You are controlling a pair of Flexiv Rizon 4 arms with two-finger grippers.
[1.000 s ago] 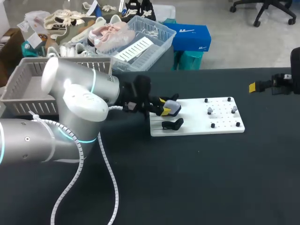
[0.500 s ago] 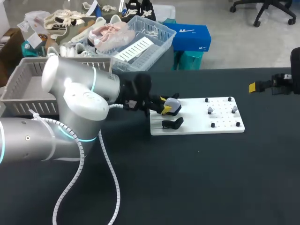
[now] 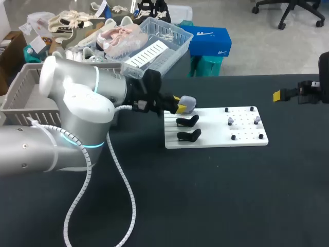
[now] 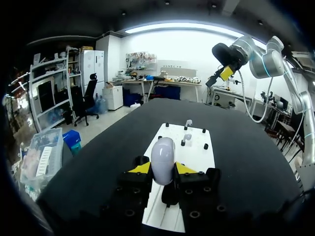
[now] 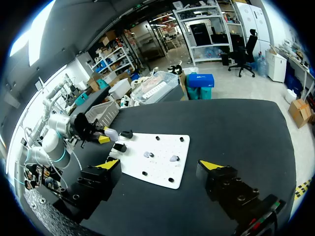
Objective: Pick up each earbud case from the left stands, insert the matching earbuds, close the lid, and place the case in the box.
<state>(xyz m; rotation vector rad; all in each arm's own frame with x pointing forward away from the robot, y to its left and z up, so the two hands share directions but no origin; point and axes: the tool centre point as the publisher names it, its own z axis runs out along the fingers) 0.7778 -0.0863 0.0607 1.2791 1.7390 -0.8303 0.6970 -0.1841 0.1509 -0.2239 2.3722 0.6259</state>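
A pale grey earbud case [image 4: 163,156] is gripped from both sides by the yellow-tipped fingers of the left gripper [image 4: 163,168] and held above the white board [image 3: 216,140]. Two black stands [image 3: 188,121] are seen just below that gripper. The right gripper [image 5: 160,166] is held with its fingers spread wide, well apart from the board.

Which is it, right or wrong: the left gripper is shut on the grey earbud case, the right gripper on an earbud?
Wrong. The left gripper is shut on the grey earbud case, but the right gripper is open and empty; see the right wrist view.
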